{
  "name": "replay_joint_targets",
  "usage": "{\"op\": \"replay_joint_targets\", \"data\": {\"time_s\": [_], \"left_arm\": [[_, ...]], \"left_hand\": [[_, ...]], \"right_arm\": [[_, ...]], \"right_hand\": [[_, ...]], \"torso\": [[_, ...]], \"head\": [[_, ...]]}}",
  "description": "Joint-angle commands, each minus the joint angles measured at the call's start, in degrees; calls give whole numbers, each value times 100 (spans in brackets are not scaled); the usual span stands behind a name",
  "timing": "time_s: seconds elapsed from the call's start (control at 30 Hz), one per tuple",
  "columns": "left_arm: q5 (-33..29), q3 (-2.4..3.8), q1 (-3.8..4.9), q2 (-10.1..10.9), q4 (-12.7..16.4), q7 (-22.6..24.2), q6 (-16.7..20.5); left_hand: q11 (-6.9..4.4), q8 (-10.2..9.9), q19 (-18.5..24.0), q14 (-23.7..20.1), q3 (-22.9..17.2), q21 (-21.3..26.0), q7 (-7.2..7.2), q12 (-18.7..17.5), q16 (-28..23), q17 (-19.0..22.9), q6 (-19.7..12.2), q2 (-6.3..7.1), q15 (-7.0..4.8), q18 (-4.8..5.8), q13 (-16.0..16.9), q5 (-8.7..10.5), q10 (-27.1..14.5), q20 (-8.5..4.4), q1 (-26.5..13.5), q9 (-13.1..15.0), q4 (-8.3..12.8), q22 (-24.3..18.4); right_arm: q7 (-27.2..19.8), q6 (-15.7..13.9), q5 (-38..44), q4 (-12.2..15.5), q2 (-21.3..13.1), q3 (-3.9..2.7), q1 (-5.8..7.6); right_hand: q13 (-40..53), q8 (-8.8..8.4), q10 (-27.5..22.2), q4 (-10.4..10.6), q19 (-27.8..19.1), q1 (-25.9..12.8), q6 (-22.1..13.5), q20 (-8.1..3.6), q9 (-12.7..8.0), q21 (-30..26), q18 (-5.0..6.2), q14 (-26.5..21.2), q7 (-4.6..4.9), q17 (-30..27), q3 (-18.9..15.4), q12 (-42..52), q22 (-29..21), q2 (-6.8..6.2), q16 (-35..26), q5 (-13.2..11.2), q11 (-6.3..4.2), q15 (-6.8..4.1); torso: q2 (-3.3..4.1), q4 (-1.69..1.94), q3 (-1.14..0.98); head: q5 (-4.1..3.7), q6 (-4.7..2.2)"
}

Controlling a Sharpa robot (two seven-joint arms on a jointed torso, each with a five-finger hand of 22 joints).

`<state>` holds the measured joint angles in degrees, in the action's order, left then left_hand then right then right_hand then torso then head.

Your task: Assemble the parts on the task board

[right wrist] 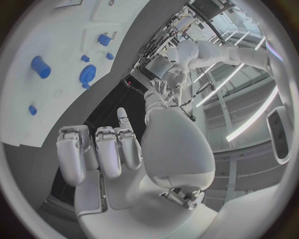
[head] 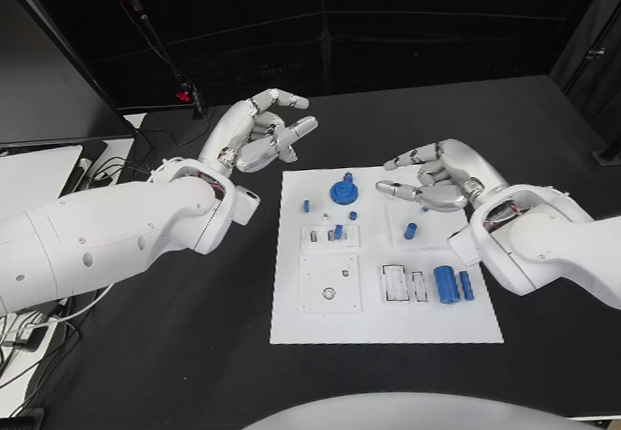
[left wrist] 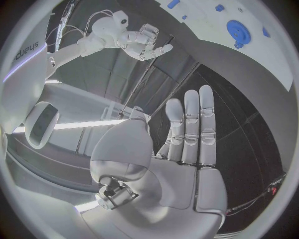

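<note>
From the head camera I see the white board lying mid-bench, long side running away from me. On it I make out a blue gear near the far edge, a few small blue pegs beside it, a short blue cylinder toward the right side, and two larger blue cylinders standing side by side near the right edge, next to a white slotted block. Two white plates sit on the left half of the board. My left robot hand hangs over bare bench just beyond the board's far left corner, fingers loosely bent, holding nothing. My right robot hand hovers at the board's far right corner, fingers curled inward; I see nothing in them. In the left wrist camera, the left robot hand is flat, fingers straight and side by side, thumb out, palm empty; the right robot hand shows farther off, and the gear lies on the board beyond. In the right wrist camera, the right robot hand has its fingers folded down over an empty palm; the gear and a cylinder lie on the board, apart from the fingers.
</note>
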<state>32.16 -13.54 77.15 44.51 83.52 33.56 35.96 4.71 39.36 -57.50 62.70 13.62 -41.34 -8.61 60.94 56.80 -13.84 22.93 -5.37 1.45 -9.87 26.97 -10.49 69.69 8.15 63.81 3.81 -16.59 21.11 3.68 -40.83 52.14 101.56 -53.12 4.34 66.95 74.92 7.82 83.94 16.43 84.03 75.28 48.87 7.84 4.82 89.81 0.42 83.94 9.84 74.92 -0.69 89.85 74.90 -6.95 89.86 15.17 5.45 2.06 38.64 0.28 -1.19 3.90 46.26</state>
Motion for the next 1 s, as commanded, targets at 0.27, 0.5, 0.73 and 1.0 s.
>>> {"op": "replay_joint_targets", "data": {"time_s": [0.27, 0.5, 0.73, 1.0], "left_arm": [[1940, -4, 328, -98, -53, -2370, -1230], [2334, -4, 364, -261, -173, -3263, -2320], [2533, -4, 368, -421, -224, -3901, -3174], [2565, -3, 359, -645, -376, -4308, -3740]], "left_hand": [[83, -614, -2673, 2730, 203, -4528, -74, 2906, 3320, -7616, 1025, -20, 66, 837, 6303, -99, 2031, -79, 19, 23, -11, 6129], [-14, -558, -3250, 2730, 178, -4866, 53, 2906, 3320, -7616, 1935, -260, -27, 987, 6303, -325, 2031, -60, 99, 181, 0, 6889], [-79, 229, -3250, 2730, 302, -4866, 124, 2906, 3320, -7616, 1653, -507, -46, 987, 6303, -356, 2031, -57, 117, 864, -11, 6889], [-185, 610, -3250, 2730, 463, -4866, 234, 2906, 3320, -7616, 1798, -602, -129, 987, 6303, -229, 2031, -121, -13, 1309, -13, 6889]], "right_arm": [[-1402, 1345, -2944, -113, -581, 5, 84], [-1685, 1747, -3129, -260, -709, 13, 88], [-1796, 1861, -3147, -417, -688, 21, 79], [-1828, 1823, -3150, -490, -668, 23, 73]], "right_hand": [[1508, 155, 606, -25, 404, -183, -228, 201, -27, -181, 25, 606, 149, 1508, -188, 15, 1417, 563, 14, 293, 172, 176], [1508, 221, 606, -44, 346, -113, -331, 234, -32, -241, 44, 606, 177, 1508, -266, 15, 1391, 587, 14, 256, 204, 208], [1508, 342, 606, -85, 331, -8, -329, 256, -14, -256, 50, 606, 200, 1508, -357, 15, 1386, 545, 14, 197, 222, 222], [1508, 386, 606, -55, 327, -26, -334, 265, -9, -260, 51, 606, 207, 1508, -395, 15, 1384, 571, 14, 213, 230, 231]], "torso": [[-97, -91, -11], [-82, -73, 5], [-77, -58, -2], [-83, -54, 2]], "head": [[28, 55], [-76, 36], [-86, 33], [-80, 47]]}}
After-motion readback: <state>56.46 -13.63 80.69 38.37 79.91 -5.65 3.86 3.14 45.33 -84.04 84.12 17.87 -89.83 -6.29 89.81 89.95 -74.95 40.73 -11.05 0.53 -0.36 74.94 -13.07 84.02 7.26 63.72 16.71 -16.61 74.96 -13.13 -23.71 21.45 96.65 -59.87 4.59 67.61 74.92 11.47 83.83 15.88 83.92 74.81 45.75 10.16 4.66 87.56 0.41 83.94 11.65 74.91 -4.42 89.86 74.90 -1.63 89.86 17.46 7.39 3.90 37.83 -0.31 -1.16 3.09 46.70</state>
